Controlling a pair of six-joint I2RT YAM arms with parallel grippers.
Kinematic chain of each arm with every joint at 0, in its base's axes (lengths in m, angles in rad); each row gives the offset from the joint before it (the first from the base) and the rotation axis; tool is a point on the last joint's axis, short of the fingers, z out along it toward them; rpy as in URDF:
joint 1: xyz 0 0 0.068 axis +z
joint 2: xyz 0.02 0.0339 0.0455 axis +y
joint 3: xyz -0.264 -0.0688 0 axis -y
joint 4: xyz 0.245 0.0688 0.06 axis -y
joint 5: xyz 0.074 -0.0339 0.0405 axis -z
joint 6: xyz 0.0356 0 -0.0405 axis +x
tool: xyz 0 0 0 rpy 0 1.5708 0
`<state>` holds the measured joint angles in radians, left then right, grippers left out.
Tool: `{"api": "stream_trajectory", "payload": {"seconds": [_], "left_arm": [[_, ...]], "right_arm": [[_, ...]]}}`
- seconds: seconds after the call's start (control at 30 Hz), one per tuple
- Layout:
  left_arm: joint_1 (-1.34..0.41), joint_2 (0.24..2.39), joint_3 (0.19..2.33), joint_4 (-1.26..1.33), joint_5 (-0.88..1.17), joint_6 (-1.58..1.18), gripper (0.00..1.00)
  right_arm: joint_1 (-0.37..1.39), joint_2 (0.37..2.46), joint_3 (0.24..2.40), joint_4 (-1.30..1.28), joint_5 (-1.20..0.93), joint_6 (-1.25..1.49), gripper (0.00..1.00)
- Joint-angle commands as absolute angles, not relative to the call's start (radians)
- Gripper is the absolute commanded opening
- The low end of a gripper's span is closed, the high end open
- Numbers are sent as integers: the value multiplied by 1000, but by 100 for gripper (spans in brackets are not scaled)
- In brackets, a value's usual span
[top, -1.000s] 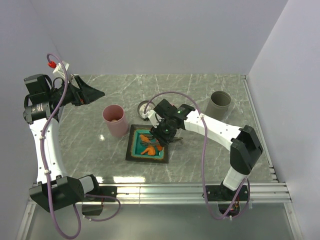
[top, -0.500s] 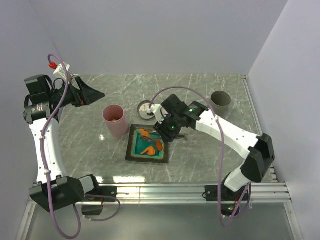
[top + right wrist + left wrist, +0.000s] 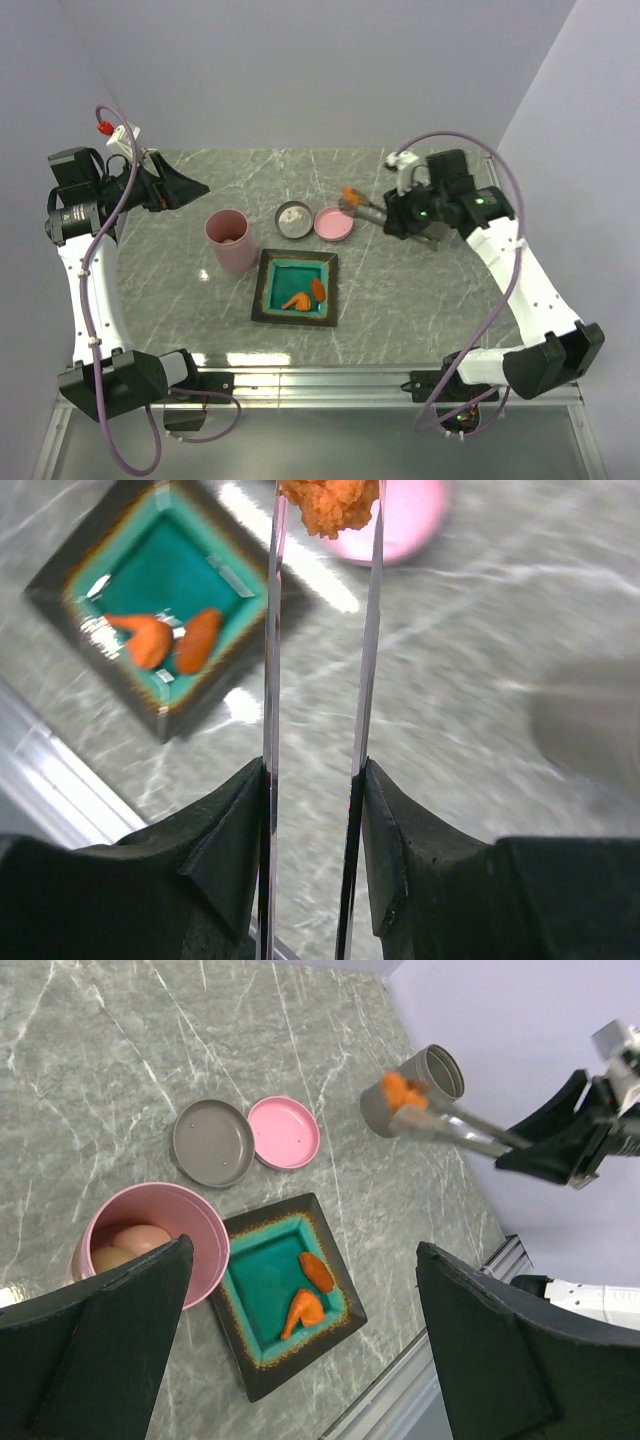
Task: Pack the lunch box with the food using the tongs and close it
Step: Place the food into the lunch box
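Top external view: plate (image 3: 290, 320) keeps two pieces (image 3: 303, 296); a third just left.
Lunch box (image 3: 232, 252): open, left of plate.
Right gripper (image 3: 392, 215): clamping tongs (image 3: 368, 208); fried chunk (image 3: 348, 193) moving right toward the grey cup.
Left gripper (image 3: 196, 187): spread wide, empty.

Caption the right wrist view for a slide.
Right gripper holds silver tongs pinching a fried chunk, pink lid behind; two orange pieces lie on the teal plate.
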<state>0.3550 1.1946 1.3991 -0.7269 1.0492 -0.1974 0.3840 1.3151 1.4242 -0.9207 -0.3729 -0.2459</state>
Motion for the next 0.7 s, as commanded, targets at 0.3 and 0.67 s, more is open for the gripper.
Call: {"api": "stream_trajectory", "payload": {"seconds": [0.3, 0.67], "left_arm": [[359, 1195, 1433, -678, 1088, -207, 99], [359, 1204, 1408, -637, 1106, -247, 99]], "right_arm": [[-79, 1229, 1493, -1018, -457, -391, 36], [-305, 1328, 1499, -1059, -492, -474, 39]]}}
